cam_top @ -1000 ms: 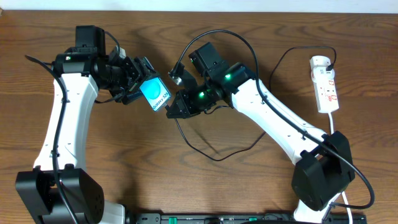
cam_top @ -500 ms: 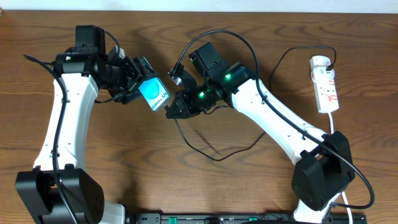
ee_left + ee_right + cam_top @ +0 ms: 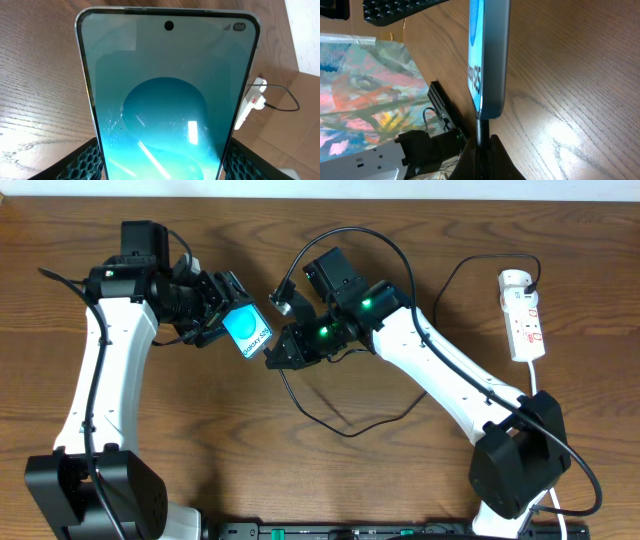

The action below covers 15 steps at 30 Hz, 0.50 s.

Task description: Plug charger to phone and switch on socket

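Observation:
My left gripper is shut on the phone and holds it tilted above the table, cyan screen up. In the left wrist view the phone fills the frame between the black fingers. My right gripper is shut on the charger just behind its connector. In the right wrist view the connector stands up from my right gripper and meets the lower end of the edge-on phone. How deep it sits I cannot tell. The socket lies at the far right.
The charger's slack loops on the wood below the right arm and runs up to the plug at the socket's top end. The socket also shows past the phone. Arm bases and a black rail line the front edge.
My right gripper has stayed at the phone's lower end. The left arm and phone have stayed where they were.

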### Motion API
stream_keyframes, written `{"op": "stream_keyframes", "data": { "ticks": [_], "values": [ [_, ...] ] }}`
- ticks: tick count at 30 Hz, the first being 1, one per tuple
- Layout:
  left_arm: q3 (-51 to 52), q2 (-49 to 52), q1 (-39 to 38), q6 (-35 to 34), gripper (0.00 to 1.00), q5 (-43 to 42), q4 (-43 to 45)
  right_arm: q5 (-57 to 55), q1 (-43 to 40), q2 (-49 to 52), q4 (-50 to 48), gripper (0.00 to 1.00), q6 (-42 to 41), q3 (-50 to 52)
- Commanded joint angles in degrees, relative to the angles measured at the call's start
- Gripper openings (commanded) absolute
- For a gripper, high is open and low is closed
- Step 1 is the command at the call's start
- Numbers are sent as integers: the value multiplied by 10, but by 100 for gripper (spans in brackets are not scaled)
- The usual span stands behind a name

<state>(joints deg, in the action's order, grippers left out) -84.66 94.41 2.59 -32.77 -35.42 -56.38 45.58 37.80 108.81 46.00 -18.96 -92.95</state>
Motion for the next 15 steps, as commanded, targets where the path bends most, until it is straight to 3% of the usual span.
{"op": "stream_keyframes", "data": {
  "ticks": [1,15],
  "values": [
    [-3,-4,2,1,7,-16,0,13,2,0,-4,1,-8,-1],
    [-3,-4,2,2,7,-27,0,12,2,0,-4,1,-7,-1]
  ]
}}
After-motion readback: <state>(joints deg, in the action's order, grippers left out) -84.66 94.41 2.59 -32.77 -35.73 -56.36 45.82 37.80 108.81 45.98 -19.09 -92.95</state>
